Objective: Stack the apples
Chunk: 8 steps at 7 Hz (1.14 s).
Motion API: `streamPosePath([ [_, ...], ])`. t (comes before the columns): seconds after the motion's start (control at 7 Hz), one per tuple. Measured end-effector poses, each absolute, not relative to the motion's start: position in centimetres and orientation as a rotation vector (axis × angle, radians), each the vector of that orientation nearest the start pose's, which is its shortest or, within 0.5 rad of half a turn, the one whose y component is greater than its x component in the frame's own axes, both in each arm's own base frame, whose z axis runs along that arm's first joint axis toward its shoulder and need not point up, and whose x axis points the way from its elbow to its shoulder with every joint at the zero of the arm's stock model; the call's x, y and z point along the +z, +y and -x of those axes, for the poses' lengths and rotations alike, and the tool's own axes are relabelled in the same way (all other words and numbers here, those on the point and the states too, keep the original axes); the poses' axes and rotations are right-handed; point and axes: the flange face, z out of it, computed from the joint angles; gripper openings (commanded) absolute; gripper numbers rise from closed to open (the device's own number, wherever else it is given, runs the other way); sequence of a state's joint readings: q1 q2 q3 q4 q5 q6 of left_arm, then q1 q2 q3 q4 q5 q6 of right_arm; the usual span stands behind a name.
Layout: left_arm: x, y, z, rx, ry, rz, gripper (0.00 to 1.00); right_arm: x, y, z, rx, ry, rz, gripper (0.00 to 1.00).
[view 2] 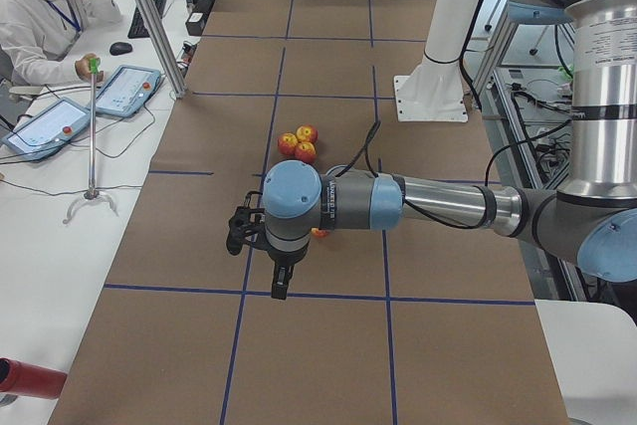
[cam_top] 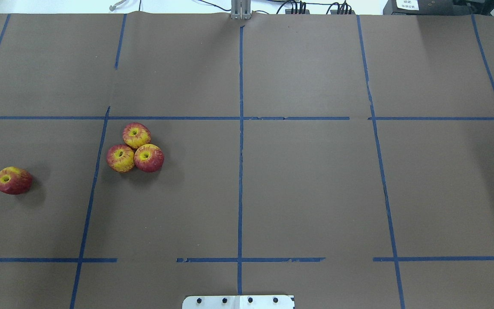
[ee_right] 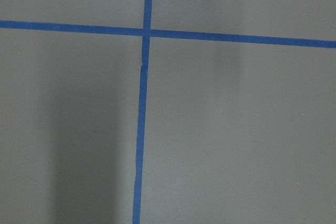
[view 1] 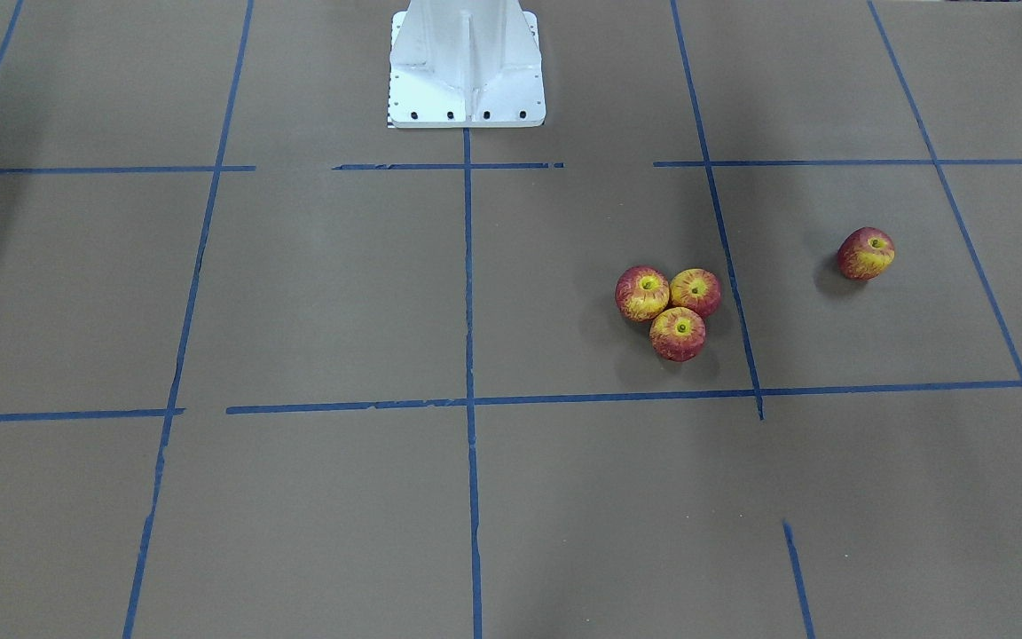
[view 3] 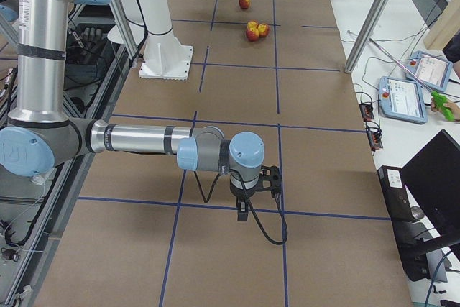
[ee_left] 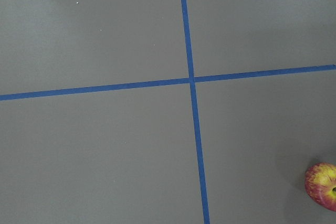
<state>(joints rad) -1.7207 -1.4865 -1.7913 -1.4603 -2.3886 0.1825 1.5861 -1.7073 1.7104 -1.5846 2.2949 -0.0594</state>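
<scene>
**Left gripper** [view 2: 242, 231]: seen only in a side view, so I cannot tell how far the jaws are parted, but they hold nothing. It hangs high, pointing down. Its wrist view catches the lone apple at the lower right edge, so this arm is probably the one to fetch it.

**Right gripper** [view 3: 271, 177]: also empty, and how far its jaws are parted also cannot be told. It hangs over bare table on the right, well apart from all fruit, apparently parked clear.

**Lone apple** [cam_top: 13, 180]: far left, tilted, with its dimple facing sideways.

**Trio** [cam_top: 135, 146]: left of centre, three upright apples touching in a triangle. This looks like a base, and the hollow between them suits a fourth on top.

**Table** [cam_top: 315, 193]: brown, gridded with blue tape [ee_left: 191, 80].
</scene>
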Motion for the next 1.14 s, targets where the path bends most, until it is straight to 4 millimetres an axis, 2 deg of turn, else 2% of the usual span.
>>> streamPosePath([
  [0.14,59.5,-43.9,12.6,0.044,0.802,-0.153,1.00,65.8,-43.2,-7.4,-0.038,-0.724,-0.017,1.00],
  [0.29,58.6,-44.0,11.4,0.067,0.800,-0.138,1.00,65.8,-43.2,-7.4,-0.038,-0.724,-0.017,1.00],
  [0.57,59.4,-45.2,6.5,0.154,0.809,-0.067,1.00,65.8,-43.2,-7.4,-0.038,-0.724,-0.017,1.00],
  [0.71,60.1,-45.8,5.1,0.178,0.817,-0.042,1.00,65.8,-43.2,-7.4,-0.038,-0.724,-0.017,1.00],
  [1.14,60.6,-47.0,4.3,0.173,0.818,-0.034,1.00,65.8,-43.2,-7.4,-0.038,-0.724,-0.017,1.00],
])
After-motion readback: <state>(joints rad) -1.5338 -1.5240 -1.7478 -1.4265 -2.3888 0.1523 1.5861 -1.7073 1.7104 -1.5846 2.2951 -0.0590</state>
